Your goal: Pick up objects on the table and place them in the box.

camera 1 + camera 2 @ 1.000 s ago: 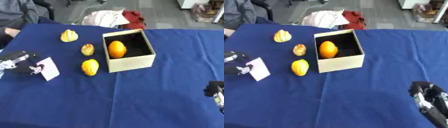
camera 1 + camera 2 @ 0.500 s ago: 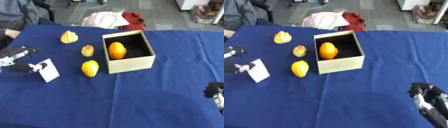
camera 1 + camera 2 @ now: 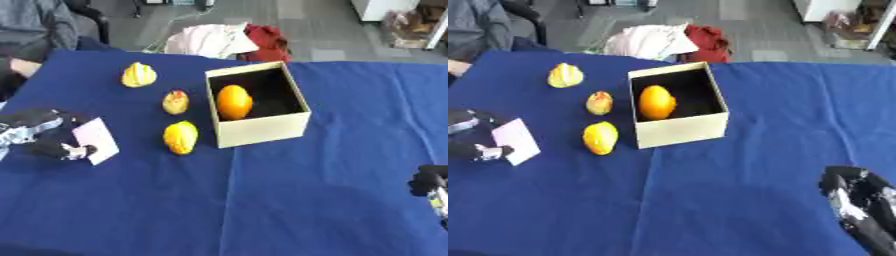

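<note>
Blue cloth point(image 3: 289, 200), two hands low, fruit beyond.
Right hand point(image 3: 857, 207) near the corner, fingers curled, empty; left hand point(image 3: 44, 140) is open by a white card point(image 3: 95, 141). Yellow fruit point(image 3: 180, 137) lies beside the box point(image 3: 262, 129); an orange point(image 3: 234, 102) sits inside.

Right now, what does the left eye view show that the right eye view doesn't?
Left eye only: little beyond a narrower sliver of the right robot hand at the edge. Right eye only: much more of that robot hand and its forearm. Both: the box holding an orange, three yellowish fruits left of it, and the left robot hand open by a white card.
</note>
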You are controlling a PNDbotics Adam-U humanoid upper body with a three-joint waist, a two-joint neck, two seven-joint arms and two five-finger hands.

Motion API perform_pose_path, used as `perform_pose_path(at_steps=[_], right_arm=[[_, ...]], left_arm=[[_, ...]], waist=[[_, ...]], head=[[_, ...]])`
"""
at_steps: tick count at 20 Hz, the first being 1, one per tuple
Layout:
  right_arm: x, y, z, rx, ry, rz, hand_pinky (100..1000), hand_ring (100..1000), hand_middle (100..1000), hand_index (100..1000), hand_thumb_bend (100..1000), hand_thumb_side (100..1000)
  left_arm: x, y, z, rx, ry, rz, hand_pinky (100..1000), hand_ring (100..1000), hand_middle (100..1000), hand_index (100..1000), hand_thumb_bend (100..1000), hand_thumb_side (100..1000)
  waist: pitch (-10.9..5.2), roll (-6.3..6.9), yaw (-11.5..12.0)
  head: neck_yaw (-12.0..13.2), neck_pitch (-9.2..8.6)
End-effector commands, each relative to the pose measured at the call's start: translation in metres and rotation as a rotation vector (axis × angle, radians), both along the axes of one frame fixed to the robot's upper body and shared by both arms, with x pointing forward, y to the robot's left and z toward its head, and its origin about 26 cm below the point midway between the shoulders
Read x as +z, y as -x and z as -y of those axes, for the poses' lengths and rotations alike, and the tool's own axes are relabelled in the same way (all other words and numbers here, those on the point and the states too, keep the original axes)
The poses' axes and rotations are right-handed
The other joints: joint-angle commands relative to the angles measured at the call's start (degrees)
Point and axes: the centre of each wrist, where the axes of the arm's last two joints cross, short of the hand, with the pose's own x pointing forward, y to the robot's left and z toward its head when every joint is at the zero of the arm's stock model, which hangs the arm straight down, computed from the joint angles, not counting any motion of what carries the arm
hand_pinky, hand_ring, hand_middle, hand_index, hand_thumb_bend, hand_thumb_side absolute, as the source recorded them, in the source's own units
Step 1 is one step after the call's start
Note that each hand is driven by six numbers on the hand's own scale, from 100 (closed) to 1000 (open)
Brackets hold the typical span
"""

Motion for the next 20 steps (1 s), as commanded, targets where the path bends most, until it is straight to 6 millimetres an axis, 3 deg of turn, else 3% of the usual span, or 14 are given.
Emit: perform_pose_path(at_steps=[1,4,7,9,11,12,13,14,20], right_arm=[[0.006,-0.001,0.003,0.001,0.016,0.016,635,636,591,693,100,437],[0.006,-0.001,0.003,0.003,0.016,0.015,635,636,591,693,100,439],[0.005,-0.001,0.003,0.001,0.016,0.015,635,636,591,693,100,436],[0.005,-0.001,0.003,-0.001,0.016,0.014,635,636,591,693,100,438],[0.005,-0.001,0.003,0.0,0.017,0.013,635,636,591,693,100,440],[0.005,-0.001,0.003,0.0,0.017,0.013,635,636,591,693,100,440],[0.005,-0.001,0.003,0.0,0.017,0.013,635,636,590,693,100,440],[0.005,0.0,0.003,0.001,0.017,0.012,635,636,591,693,100,440],[0.004,0.0,0.002,0.01,0.018,0.007,635,636,590,692,100,441]], left_arm=[[0.009,-0.001,-0.005,0.018,-0.034,0.016,823,787,813,943,395,777],[0.006,-0.001,-0.003,0.015,-0.022,0.018,807,758,781,908,345,695],[0.007,-0.002,0.0,0.011,0.0,0.058,774,677,669,809,220,459],[0.01,-0.003,0.003,0.001,0.021,0.097,759,625,610,770,173,347],[0.018,-0.004,0.007,-0.018,0.036,0.138,755,612,595,762,141,290],[0.026,-0.005,0.012,-0.04,0.043,0.173,754,608,589,760,126,264],[0.034,-0.006,0.016,-0.062,0.049,0.205,754,605,586,760,100,449],[0.045,-0.008,0.021,-0.09,0.055,0.244,754,603,584,760,100,228],[0.106,-0.026,0.061,-0.267,0.076,0.403,751,593,572,758,100,238]], waist=[[-1.33,0.61,-0.07],[-1.31,0.63,-0.07],[-1.36,0.62,-0.12],[-1.39,0.61,-0.13],[-1.4,0.62,-0.12],[-1.41,0.63,-0.11],[-1.43,0.64,-0.1],[-1.46,0.65,-0.1],[-1.76,0.63,-0.52]], head=[[0.17,-0.45],[0.17,-0.42],[0.14,-0.44],[0.1,-0.46],[0.06,-0.45],[0.04,-0.44],[0.04,-0.42],[0.05,-0.38],[0.43,-0.08]])
